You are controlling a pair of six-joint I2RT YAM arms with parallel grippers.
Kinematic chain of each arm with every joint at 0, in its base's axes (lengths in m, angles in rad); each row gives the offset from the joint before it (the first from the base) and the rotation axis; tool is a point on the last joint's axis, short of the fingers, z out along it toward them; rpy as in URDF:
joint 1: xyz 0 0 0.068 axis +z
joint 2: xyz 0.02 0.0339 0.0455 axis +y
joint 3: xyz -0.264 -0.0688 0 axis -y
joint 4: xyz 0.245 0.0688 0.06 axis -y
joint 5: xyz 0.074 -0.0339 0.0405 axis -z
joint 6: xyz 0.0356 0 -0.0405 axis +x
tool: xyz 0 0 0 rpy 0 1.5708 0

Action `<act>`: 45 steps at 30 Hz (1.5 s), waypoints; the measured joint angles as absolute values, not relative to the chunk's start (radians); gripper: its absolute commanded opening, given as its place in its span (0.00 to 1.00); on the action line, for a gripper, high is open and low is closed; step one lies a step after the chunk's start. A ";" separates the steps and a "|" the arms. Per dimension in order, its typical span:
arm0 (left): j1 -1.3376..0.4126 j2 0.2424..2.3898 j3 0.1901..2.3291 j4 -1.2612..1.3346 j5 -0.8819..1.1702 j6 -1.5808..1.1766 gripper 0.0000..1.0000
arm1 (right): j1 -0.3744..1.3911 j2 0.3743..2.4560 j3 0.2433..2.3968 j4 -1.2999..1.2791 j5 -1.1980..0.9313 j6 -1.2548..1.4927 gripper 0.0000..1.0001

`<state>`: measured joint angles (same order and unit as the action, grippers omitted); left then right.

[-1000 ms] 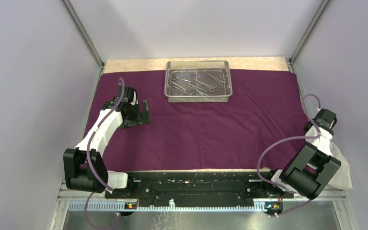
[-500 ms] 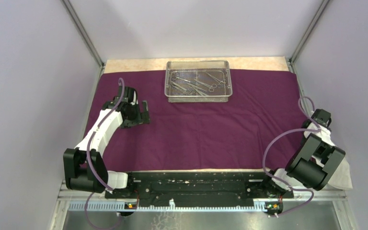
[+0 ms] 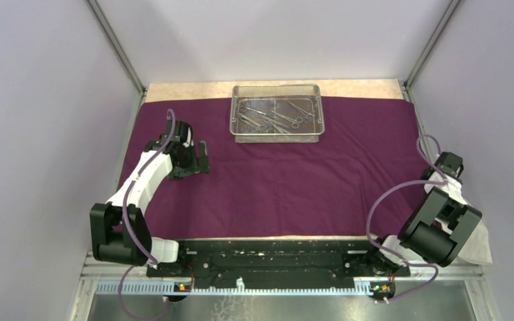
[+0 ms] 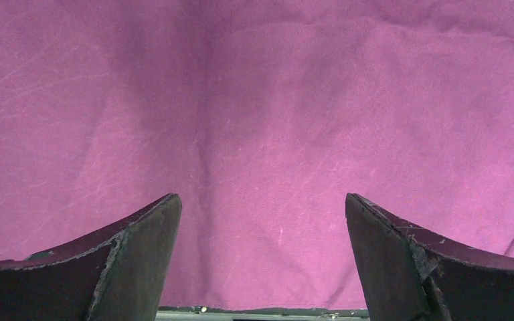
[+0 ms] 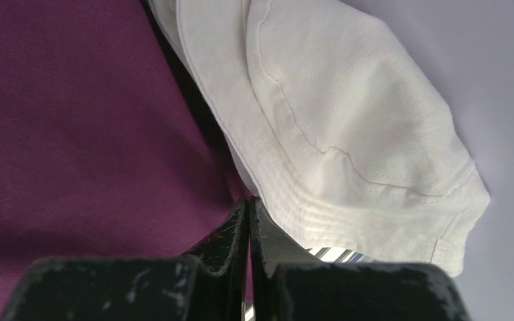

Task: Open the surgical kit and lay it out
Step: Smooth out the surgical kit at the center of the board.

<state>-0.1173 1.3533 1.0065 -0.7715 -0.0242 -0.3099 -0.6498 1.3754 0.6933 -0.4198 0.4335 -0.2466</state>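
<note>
Closing the right tool by the white cloth

The right tool (image 5: 249, 204) has just snapped shut. It is clenched tight, far to the right of the mesh tray (image 3: 276, 138) and nearer the arms. Its arm has shifted a little too. The hem of the white cloth (image 5: 348, 120) touches its tips, but I cannot tell if any cloth is nipped.

The left tool (image 4: 261, 200) hangs wide open, holding nothing, to the left of the tray.

The purple wrap (image 3: 294, 180) lies flat over the bench (image 3: 187, 90), under the tray. The steel instruments (image 3: 271, 117) all lie inside the tray. So I think the opening is done, and laying the instruments out has not begun.
</note>
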 measured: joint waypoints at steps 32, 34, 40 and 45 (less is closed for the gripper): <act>-0.093 1.389 1.027 -0.802 -0.073 -0.302 0.99 | -0.686 1.639 0.768 -0.331 0.535 -0.286 0.00; -0.082 1.395 1.028 -0.806 -0.073 -0.302 0.99 | -0.704 1.666 0.769 -0.311 0.549 -0.286 0.00; -0.065 1.401 1.028 -0.810 -0.074 -0.301 0.99 | -0.723 1.726 0.811 -0.305 0.595 -0.284 0.00; -0.063 1.401 1.028 -0.809 -0.072 -0.300 0.99 | -0.723 1.723 0.854 -0.327 0.607 -0.284 0.00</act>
<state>-0.0631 1.4006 1.0279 -0.8093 -0.0715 -0.2996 -0.7227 1.7229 0.8539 -0.3271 0.6071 -0.2844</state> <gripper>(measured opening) 0.987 0.004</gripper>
